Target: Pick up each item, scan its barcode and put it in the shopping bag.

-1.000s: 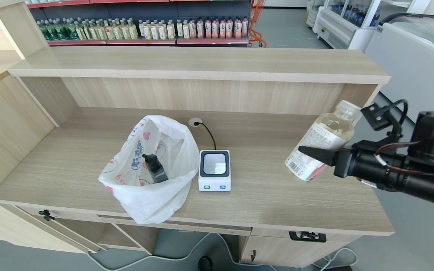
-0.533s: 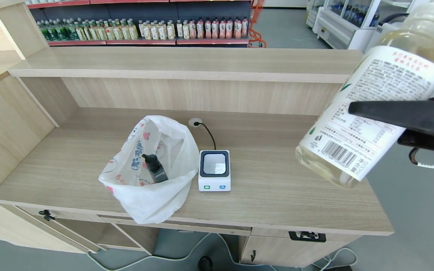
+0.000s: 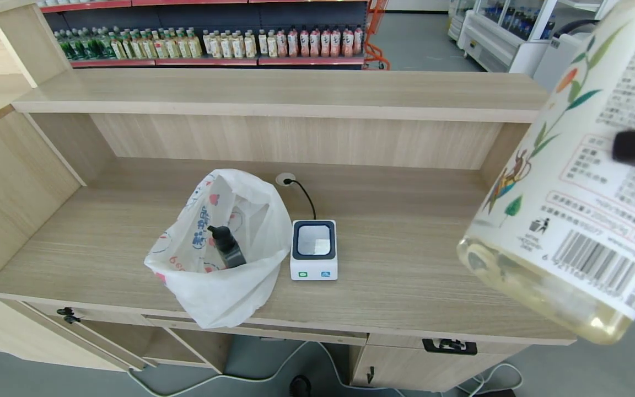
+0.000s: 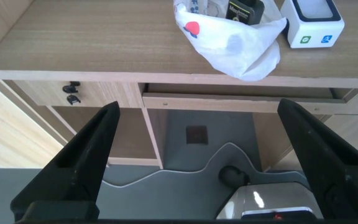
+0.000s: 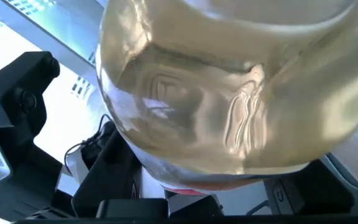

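Right claw (image 3: 629, 150), closed on the bottle (image 3: 571, 187): one dark finger crosses the label. The bottle is held tilted in the air toward the right end of the tabletop (image 3: 405, 275), with its barcode turned outward and pale yellow liquid showing at its lower end. Left claw (image 4: 194, 165), fingers spread wide with nothing between them, hangs low before the tabletop's front edge. The white shopping bag (image 3: 218, 300) stands open on the tabletop with a dark pump container (image 3: 228, 249) inside. The white scanner (image 3: 313, 251) sits just beside the bag, on the side nearer the bottle.
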You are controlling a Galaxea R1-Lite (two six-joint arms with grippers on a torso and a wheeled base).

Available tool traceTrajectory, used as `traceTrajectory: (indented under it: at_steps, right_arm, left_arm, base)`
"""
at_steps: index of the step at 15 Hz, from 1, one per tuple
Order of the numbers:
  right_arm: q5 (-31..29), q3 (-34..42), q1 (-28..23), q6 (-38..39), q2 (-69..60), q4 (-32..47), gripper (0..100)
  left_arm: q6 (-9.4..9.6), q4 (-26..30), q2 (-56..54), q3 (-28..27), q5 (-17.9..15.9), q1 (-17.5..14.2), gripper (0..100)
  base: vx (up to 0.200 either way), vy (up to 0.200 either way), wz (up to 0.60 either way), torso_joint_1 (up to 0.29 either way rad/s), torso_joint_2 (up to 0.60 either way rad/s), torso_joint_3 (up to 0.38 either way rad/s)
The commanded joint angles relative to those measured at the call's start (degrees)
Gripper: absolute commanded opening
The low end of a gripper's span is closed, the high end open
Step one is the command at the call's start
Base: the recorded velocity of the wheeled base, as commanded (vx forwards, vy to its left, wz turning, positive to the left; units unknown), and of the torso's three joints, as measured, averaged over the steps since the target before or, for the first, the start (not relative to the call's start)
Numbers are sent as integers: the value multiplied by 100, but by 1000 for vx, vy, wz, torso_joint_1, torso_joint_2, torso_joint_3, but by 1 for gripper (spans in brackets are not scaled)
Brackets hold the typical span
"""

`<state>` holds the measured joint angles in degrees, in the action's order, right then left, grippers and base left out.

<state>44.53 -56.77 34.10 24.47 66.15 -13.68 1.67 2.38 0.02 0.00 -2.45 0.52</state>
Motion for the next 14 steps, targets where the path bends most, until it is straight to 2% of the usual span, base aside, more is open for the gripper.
traceTrajectory:
  at_steps: [1,5,14]
  right_arm:
    - [12,-97,97,32,-119,208,0]
    - [275,-97,115,120,-366,568,0]
    - [302,-53,115,120,-612,1043,0]
  left_arm:
    - [0,0,6,0,-1,0,100]
    - [0,0,6,0,-1,0,100]
    - [0,0,6,0,-1,0,100]
  base:
    - [0,0,0,0,0,0]
    - [0,0,0,0,0,0]
    - [0,0,0,0,0,0]
